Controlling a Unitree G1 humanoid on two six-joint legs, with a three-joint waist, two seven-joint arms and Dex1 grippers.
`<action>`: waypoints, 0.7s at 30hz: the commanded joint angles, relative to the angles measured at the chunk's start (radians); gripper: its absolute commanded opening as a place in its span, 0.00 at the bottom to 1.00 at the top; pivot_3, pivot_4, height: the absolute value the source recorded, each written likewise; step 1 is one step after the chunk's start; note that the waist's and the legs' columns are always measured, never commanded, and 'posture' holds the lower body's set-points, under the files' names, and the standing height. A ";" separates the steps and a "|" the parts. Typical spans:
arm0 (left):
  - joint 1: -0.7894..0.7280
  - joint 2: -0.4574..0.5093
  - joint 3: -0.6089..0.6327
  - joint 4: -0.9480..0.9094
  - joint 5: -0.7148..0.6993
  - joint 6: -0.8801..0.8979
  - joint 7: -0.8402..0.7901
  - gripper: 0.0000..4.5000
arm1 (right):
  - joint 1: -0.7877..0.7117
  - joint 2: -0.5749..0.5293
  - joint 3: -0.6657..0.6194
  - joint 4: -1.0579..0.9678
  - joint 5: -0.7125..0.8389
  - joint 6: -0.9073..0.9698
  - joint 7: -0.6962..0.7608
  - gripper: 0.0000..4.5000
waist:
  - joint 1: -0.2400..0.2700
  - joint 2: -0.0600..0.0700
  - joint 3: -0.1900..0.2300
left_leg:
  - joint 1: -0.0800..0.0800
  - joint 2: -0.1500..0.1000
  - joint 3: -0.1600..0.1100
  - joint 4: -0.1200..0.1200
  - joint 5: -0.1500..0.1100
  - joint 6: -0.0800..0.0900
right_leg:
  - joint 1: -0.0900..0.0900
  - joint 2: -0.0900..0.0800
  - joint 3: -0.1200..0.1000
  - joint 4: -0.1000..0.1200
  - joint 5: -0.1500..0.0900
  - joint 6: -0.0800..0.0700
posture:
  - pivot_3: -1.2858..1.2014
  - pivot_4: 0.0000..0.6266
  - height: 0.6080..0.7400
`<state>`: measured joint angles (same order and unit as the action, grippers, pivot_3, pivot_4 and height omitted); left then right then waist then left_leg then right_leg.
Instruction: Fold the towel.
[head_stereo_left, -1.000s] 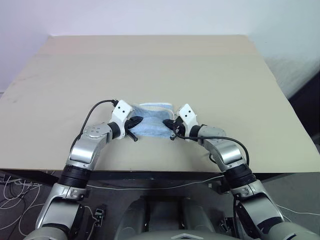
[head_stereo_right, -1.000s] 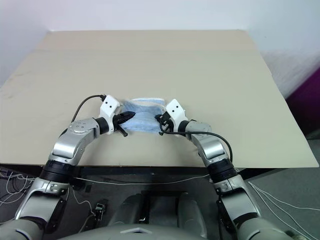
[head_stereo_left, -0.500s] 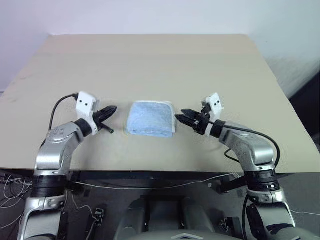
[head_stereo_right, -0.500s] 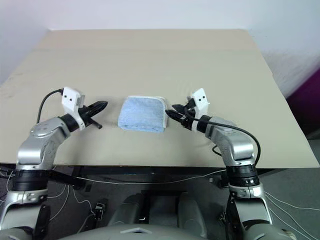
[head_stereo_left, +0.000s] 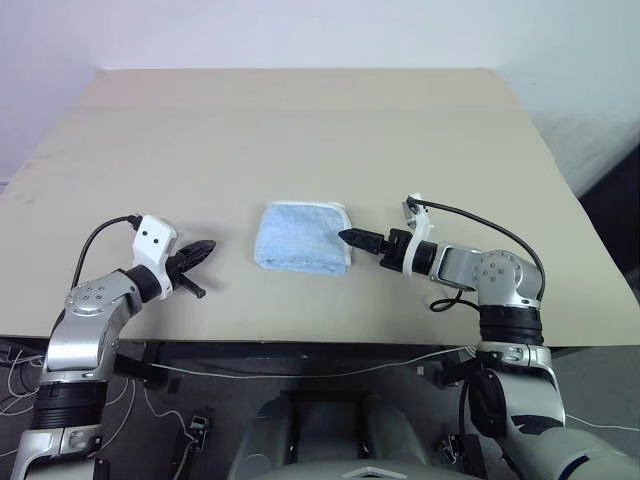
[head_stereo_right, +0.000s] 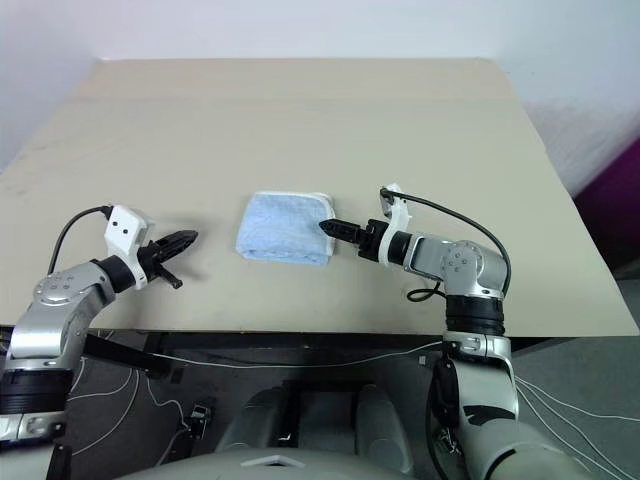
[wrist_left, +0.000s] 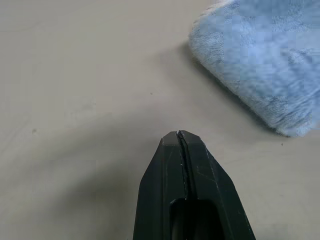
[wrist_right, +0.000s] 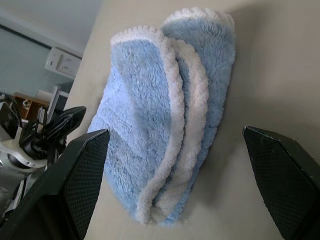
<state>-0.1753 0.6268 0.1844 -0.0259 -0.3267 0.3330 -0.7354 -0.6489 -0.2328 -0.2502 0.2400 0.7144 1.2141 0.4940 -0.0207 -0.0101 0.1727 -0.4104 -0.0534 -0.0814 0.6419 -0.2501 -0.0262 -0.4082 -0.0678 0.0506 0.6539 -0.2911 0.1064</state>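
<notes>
The light blue terry towel with white corded edging (head_stereo_left: 301, 238) lies folded mid-frame on the beige table (head_stereo_left: 300, 130). The left gripper (head_stereo_left: 200, 249) has drawn away, clenched; the right gripper (wrist_right: 175, 165) is close to the towel's right edge, spread, empty. The folding looks finished.

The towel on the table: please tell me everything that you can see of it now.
The towel is light blue terry cloth, fluffy, with white corded edging. It lies folded into a small, roughly square bundle on the beige table, near the front edge. The right wrist view shows several stacked layers, their white edges curving along the side that faces the right gripper. That gripper, its fingers open, points at the towel from close by. The left gripper, shut, is farther off. Neither touches it; only the table does.
</notes>
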 joint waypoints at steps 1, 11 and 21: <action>0.007 0.000 0.020 -0.043 -0.011 -0.013 0.005 0.00 | -0.023 0.033 0.031 0.013 0.009 0.026 -0.002 1.00 | -0.002 0.000 0.000 | 0.000 0.000 0.000 0.000 0.000 0.000 | 0.000 0.000 0.000 0.000 0.000 0.000 | 0.52 0.24 1.00; -0.003 -0.017 -0.004 -0.051 -0.011 -0.005 0.008 0.00 | -0.077 0.138 0.041 0.042 0.014 0.058 -0.032 1.00 | -0.021 0.000 0.000 | 0.000 0.001 0.000 -0.001 0.000 0.000 | -0.001 0.001 0.000 0.000 0.000 0.000 | 0.52 0.24 1.00; 0.019 -0.035 -0.014 -0.074 -0.006 -0.010 0.009 0.00 | -0.091 0.178 -0.071 0.084 0.046 0.081 -0.112 0.42 | -0.023 0.000 0.000 | 0.000 0.000 0.000 -0.003 0.000 0.000 | -0.002 0.001 0.000 0.000 0.000 0.000 | 0.52 0.24 1.00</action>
<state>-0.1598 0.5884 0.1698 -0.0623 -0.3297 0.3372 -0.7265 -0.7267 -0.0646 -0.3044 0.3501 0.7297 1.2824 0.3867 -0.0433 -0.0100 0.1727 -0.4104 -0.0529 -0.0812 0.6392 -0.2499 -0.0264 -0.4099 -0.0668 0.0510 0.6541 -0.2910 0.1064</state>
